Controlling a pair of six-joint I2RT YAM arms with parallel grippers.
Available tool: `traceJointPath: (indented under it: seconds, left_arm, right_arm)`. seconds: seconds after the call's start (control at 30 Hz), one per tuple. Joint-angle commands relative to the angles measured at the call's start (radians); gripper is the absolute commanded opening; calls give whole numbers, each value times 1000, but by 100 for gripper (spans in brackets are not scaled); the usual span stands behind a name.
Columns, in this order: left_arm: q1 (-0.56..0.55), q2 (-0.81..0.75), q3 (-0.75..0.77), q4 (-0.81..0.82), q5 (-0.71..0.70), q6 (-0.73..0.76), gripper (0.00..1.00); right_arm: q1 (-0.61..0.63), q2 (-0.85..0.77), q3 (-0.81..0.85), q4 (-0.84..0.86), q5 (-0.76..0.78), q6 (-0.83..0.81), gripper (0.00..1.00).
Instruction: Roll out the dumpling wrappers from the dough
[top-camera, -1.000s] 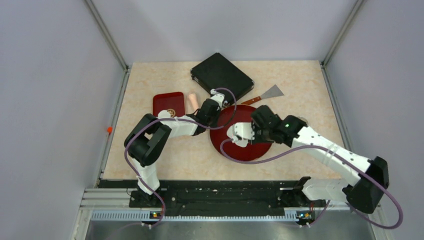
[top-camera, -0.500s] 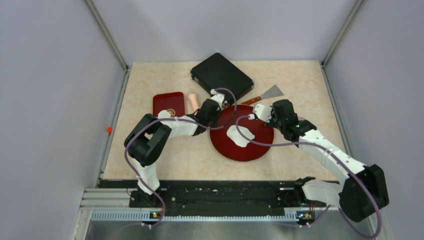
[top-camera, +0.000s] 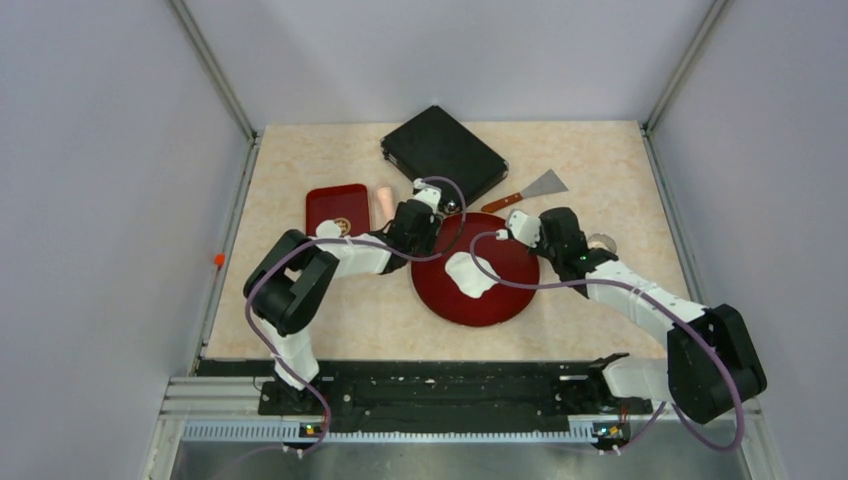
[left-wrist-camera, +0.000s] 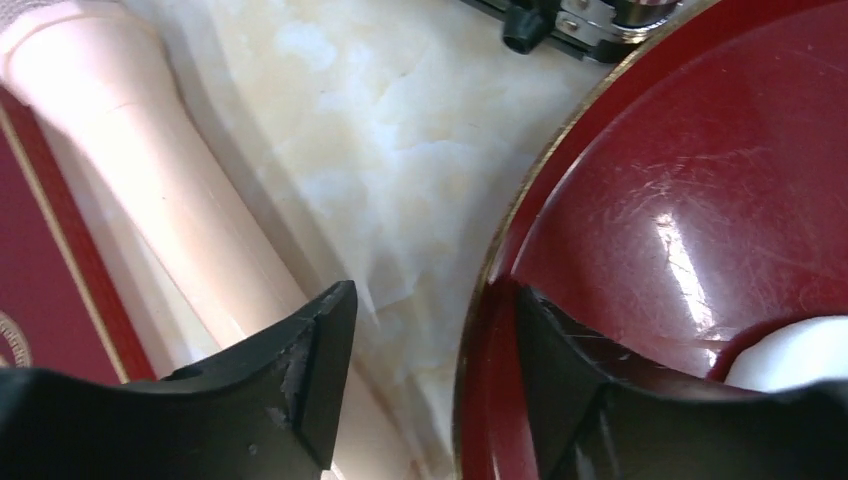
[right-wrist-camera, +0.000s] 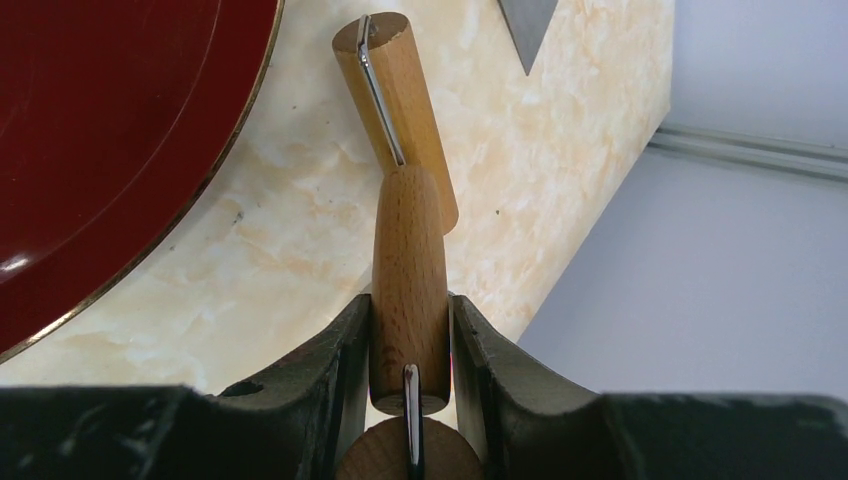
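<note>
While dough (top-camera: 470, 275) sits on plate (top-camera: 512, 296) | L grip (left-wrist-camera: 430, 312) wide | R grip (right-wrist-camera: 410, 305) clamps wood handle (right-wrist-camera: 408, 235)

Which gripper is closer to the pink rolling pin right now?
Left. The left gripper sits open just beside the rolling pin, straddling the red plate rim. The right gripper, shut on a wooden handle, is on the plate's opposite side.

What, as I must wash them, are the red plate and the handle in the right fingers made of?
Red plate: likely plastic or lacquer; glossy, sharp glare, fine scratches, gold edge line. Handle: pale wood, matte, visible grain, with a metal strip in its end.
</note>
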Motion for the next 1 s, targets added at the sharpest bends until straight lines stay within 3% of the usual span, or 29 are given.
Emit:
traceJointPath:
  seconds: [0.0, 0.03, 0.07, 0.17, 0.6, 0.63, 0.73, 0.83, 0.97]
  left_arm:
    - [9, -96, -22, 16, -36, 23, 75]
    - [8, -111, -23, 14, -21, 27, 89]
    - [8, -124, -24, 15, -10, 32, 94]
    - [8, -159, -24, 10, 33, 51, 97]
    - [53, -336, 42, -103, 290, 301, 99]
    - [66, -346, 48, -111, 332, 326, 99]
    - [94, -360, 72, -167, 369, 383, 99]
    - [120, -363, 85, -233, 392, 430, 99]
    - [142, -373, 73, -259, 387, 469, 99]
  right_arm:
    - [-5, -8, 2, 7, -24, 37, 27]
    - [-6, -12, 0, -17, -37, 40, 31]
    - [-5, -16, 1, -44, -45, 41, 34]
    - [-6, -32, -1, -128, -78, 35, 43]
    - [-5, -205, 74, -595, -385, -30, 48]
    - [-5, -215, 92, -614, -403, -29, 52]
    - [-5, -251, 140, -592, -418, 12, 54]
    - [-5, -285, 150, -418, -326, 120, 55]
    - [-19, -293, 172, -207, -191, 220, 64]
